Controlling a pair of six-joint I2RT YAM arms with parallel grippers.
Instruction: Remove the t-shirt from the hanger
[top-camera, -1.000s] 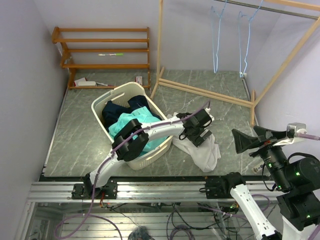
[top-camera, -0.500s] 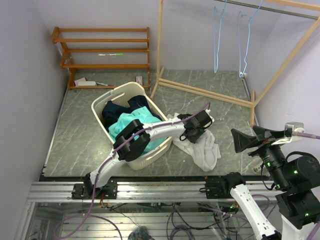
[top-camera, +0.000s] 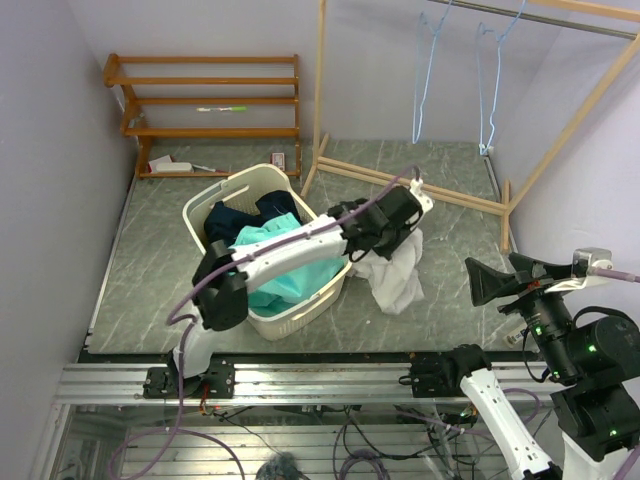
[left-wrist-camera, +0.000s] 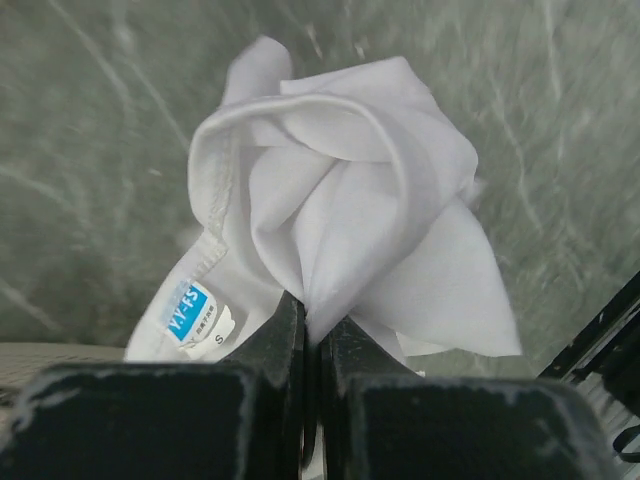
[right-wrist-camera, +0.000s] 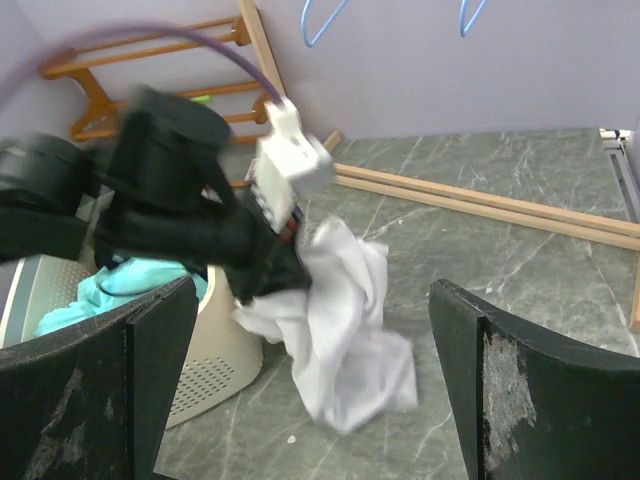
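A white t-shirt (top-camera: 393, 278) hangs bunched from my left gripper (top-camera: 386, 243), just right of the laundry basket, its lower folds near the floor. In the left wrist view the jaws (left-wrist-camera: 312, 318) are pressed together on a fold of the t-shirt (left-wrist-camera: 350, 190), and a blue size label (left-wrist-camera: 188, 310) shows at the collar. Two bare blue hangers (top-camera: 428, 80) (top-camera: 491, 85) hang on the rail at the back right. My right gripper (top-camera: 492, 281) stands open at the near right, facing the t-shirt (right-wrist-camera: 345, 320), with nothing between its fingers (right-wrist-camera: 160, 340).
A cream laundry basket (top-camera: 213, 196) holding teal and dark clothes sits left of the t-shirt. A wooden shelf unit (top-camera: 205, 100) stands at the back left. The wooden clothes rack frame (top-camera: 420, 184) crosses the floor behind.
My left gripper has shut on the white t-shirt and risen toward the back, lifting it off the floor. The right arm has stayed put.
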